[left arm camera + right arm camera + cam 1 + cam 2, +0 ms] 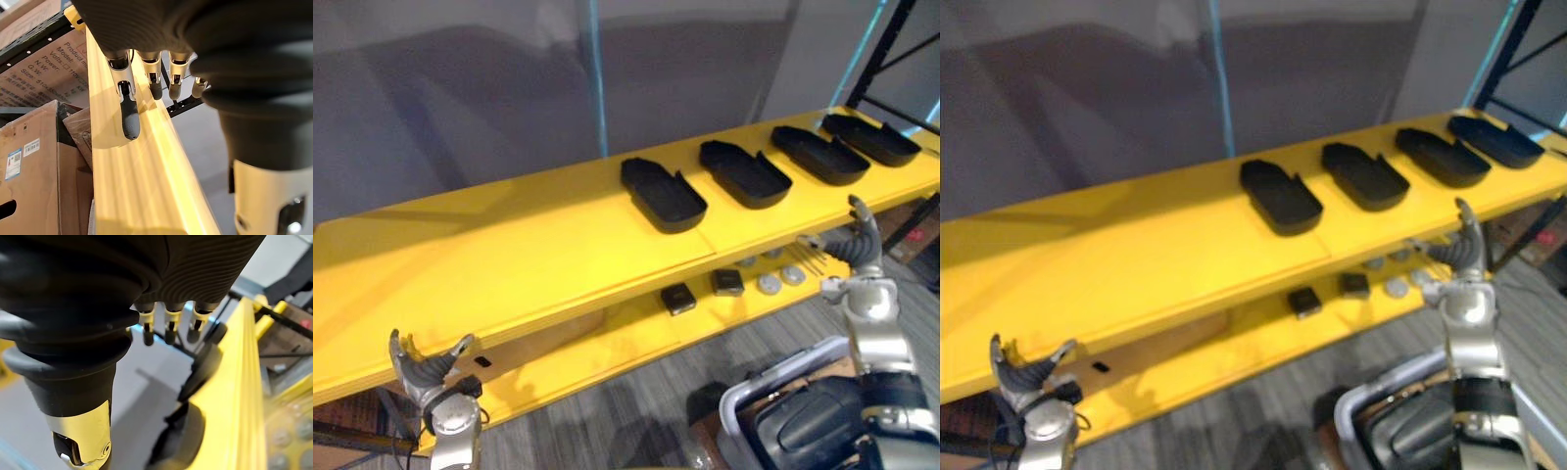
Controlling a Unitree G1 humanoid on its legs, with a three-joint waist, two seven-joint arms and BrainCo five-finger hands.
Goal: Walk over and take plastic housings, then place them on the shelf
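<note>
Four black plastic housings point(663, 194) point(744, 173) point(820, 155) point(869, 138) lie hollow side up in a slanting row on the right half of the yellow top shelf point(509, 255), each a little apart from the next. The left half of that board is bare. Behind it stands a plain grey wall point(460, 98), and a dark rack upright point(886, 49) rises at the far right. Under the top board is a lower yellow shelf point(607, 343) with two small black boxes point(677, 298) point(727, 282) and some silver discs point(770, 284) beside them. Grey carpet point(636, 401) covers the floor in front.

From the head, the left hand point(429, 370) sits low at the shelf's front edge on the bare end, its fingers spread and holding nothing. The right hand point(855, 245) is raised just in front of the shelf edge below the row of housings, fingers loosely apart and empty.

The left wrist view looks along straight fingers point(128, 112) over the yellow edge, with cardboard boxes point(29, 161) stacked beside a black rack beam point(29, 39).

The right wrist view shows that hand's dark fingertips point(168, 328) apart, with nothing between them. Past them runs the yellow shelf edge, and black housings show to the left of it.
</note>
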